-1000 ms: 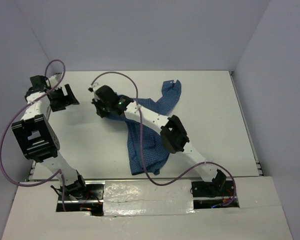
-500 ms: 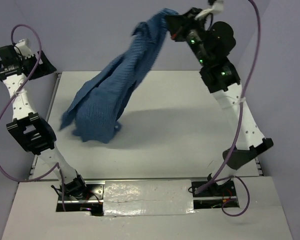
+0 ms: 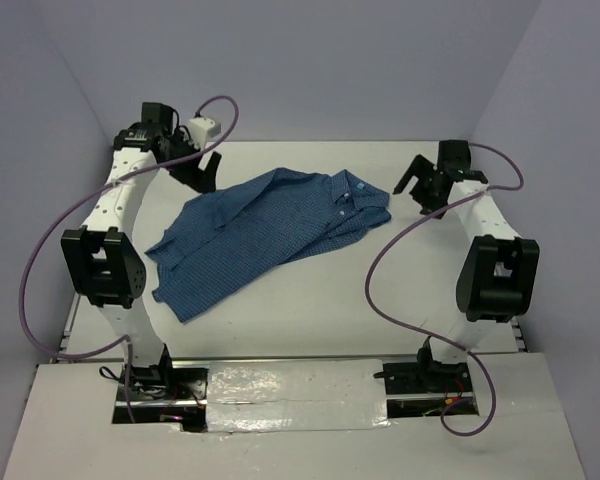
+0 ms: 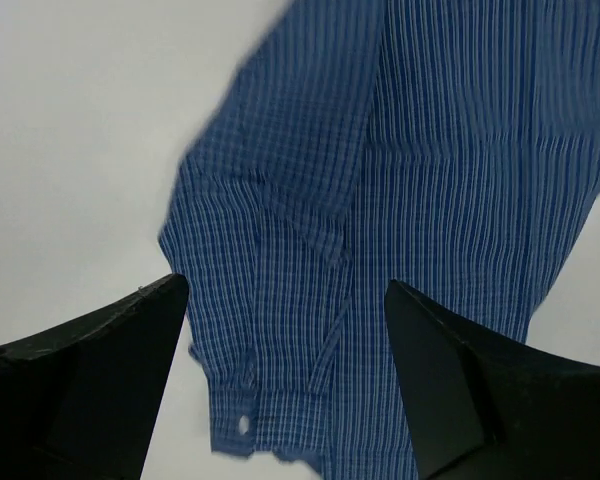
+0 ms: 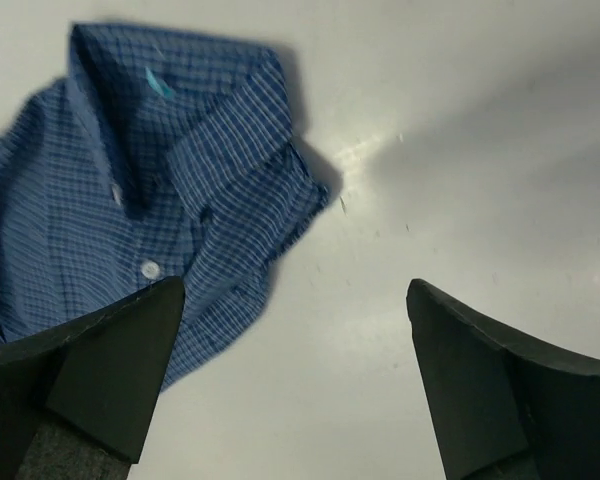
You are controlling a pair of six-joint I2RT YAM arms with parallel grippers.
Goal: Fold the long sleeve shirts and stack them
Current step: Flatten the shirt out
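Blue finely checked cloth button-up shirt lies spread diagonally across centre frame, collar toward upper right. Left gripper and right gripper both stand wide, holding nothing. Judged light, limp, crease-prone; best taken at the shoulders or hem corners.

I see the shirt on the counter, left gripper at its ten o'clock, right gripper at its two o'clock.

Blue checked shirt beyond open left claw
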